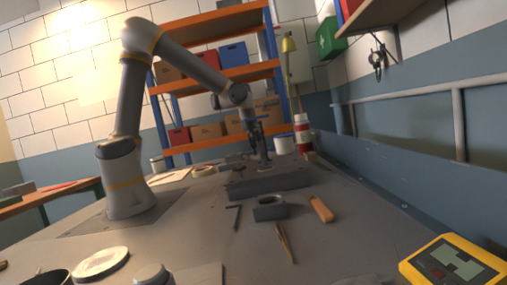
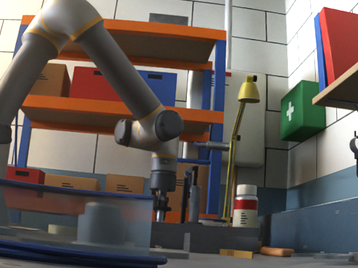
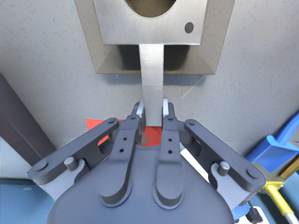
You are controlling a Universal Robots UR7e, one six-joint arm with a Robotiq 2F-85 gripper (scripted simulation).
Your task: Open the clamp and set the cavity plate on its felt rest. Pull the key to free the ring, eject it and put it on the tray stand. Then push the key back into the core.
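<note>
The key (image 3: 151,82) is a flat steel strip that sticks out of the square steel core (image 3: 150,20), and my gripper (image 3: 152,110) is closed on its outer end. The core's round opening shows at the top of the wrist camera's picture, cut off by the frame. I cannot make out the ring in it. From the side camera my gripper (image 1: 256,145) hangs down over the rear of the dark mould base (image 1: 267,180). The cavity plate (image 1: 270,208), a grey block with a round hole, lies on the bench in front of the base.
The shelving rack (image 1: 215,85) stands behind the bench, with a red-banded bottle (image 1: 303,133) and a white tub (image 1: 283,144) near the base. An orange-handled knife (image 1: 320,208), an Allen key (image 1: 235,216) and tweezers (image 1: 285,241) lie in front. A yellow device (image 1: 452,262) sits at the near right.
</note>
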